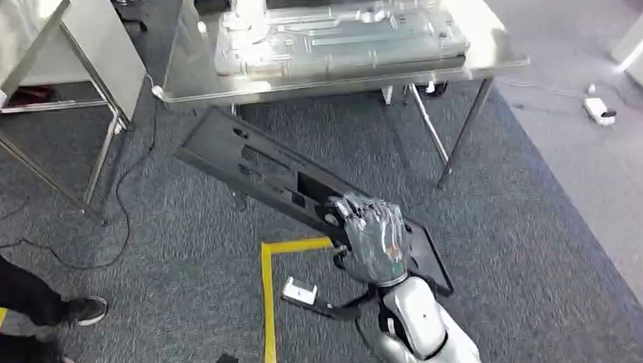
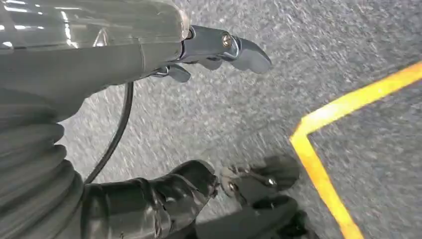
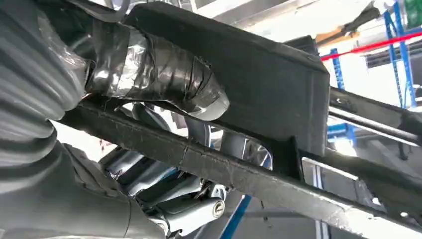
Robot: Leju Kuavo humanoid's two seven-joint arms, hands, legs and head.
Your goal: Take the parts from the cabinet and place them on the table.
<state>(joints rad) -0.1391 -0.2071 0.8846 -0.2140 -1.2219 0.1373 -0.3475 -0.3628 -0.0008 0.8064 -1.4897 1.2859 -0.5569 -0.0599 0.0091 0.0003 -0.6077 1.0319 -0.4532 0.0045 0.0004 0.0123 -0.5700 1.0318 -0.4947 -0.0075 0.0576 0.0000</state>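
Note:
A long black panel part (image 1: 253, 164) hangs tilted over the grey carpet, its far end reaching toward the steel table (image 1: 492, 60). My right hand (image 1: 373, 238) grips it near its lower end, fingers wrapped over the edge. In the right wrist view the taped thumb (image 3: 159, 74) presses on the black part (image 3: 268, 74) from one side, with the fingers (image 3: 189, 209) under a bar of it. A large silver moulded part (image 1: 337, 36) lies on the table. My left hand (image 2: 89, 69) hangs above the floor, thumb and dark fingers (image 2: 164, 194) apart with nothing between them.
A person's dark shoes (image 1: 80, 309) stand at the left edge. Yellow tape (image 1: 268, 304) marks a corner on the carpet below the part. A second metal table (image 1: 96, 52) stands at the back left, with a cable (image 1: 125, 204) trailing from it. A white power strip (image 1: 600, 110) lies at the right.

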